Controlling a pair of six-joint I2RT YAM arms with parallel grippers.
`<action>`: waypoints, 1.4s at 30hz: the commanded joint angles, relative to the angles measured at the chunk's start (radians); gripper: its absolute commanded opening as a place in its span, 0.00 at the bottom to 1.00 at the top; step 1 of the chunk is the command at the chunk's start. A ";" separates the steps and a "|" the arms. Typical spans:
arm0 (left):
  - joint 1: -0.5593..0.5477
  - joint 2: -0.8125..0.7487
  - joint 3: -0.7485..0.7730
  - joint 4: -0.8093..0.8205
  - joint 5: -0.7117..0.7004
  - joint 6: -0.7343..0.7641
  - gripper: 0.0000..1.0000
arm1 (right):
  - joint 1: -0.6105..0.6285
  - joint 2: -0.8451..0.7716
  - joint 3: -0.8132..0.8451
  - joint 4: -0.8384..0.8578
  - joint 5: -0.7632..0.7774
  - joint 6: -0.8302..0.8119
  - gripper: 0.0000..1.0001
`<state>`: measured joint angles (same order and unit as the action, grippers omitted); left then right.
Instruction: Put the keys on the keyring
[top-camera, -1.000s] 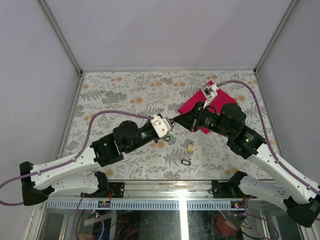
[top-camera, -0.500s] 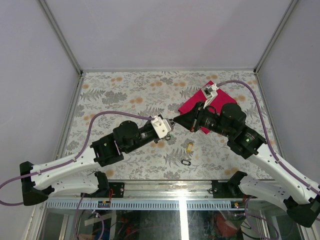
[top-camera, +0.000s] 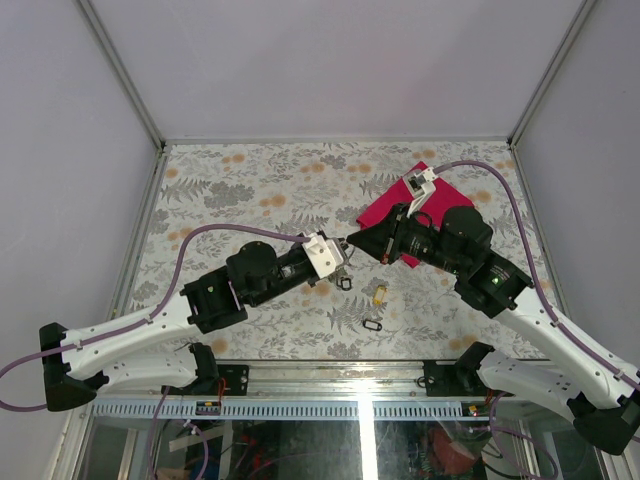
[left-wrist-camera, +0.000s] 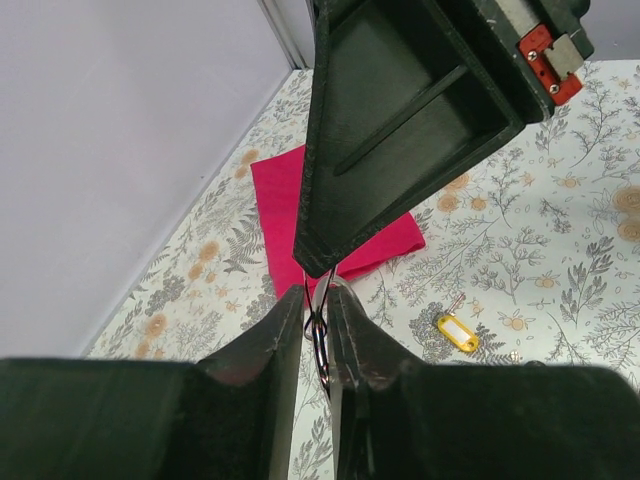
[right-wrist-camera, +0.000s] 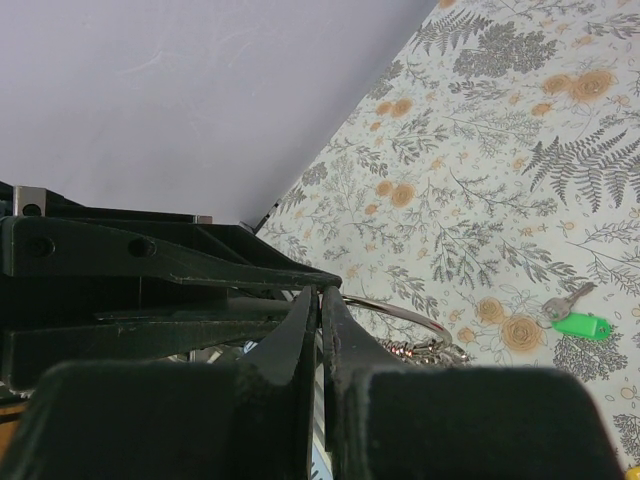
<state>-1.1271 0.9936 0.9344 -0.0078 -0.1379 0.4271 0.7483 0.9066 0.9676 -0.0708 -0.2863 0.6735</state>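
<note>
Left claw of mine was closing on the silver keyring (right-wrist-camera: 400, 310) that my right claw clenched, meeting tip to tip above the table (top-camera: 250, 190).

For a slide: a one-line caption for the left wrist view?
Left hand closing on the keyring, tip to tip with the right hand; yellow key and red cloth on the table beyond.

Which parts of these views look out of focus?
Left wrist: left tool fingers dark and blurred, yellow key tag sharp. Right wrist: right tool fingers blurred, green tag crisp. Top external: evenly lit, sharp throughout.
</note>
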 joint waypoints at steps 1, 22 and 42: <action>-0.005 -0.008 0.000 0.028 -0.014 0.027 0.14 | 0.004 -0.030 0.062 0.045 0.001 0.001 0.00; -0.004 -0.018 0.001 0.053 -0.110 -0.044 0.00 | 0.004 -0.054 0.024 0.057 0.022 -0.021 0.09; -0.004 0.036 0.046 -0.072 -0.270 -0.193 0.00 | 0.005 -0.176 -0.115 -0.329 0.493 -0.116 0.40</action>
<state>-1.1370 1.0115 0.9409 -0.0475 -0.3374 0.3107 0.7483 0.7116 0.8948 -0.2321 0.0376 0.5617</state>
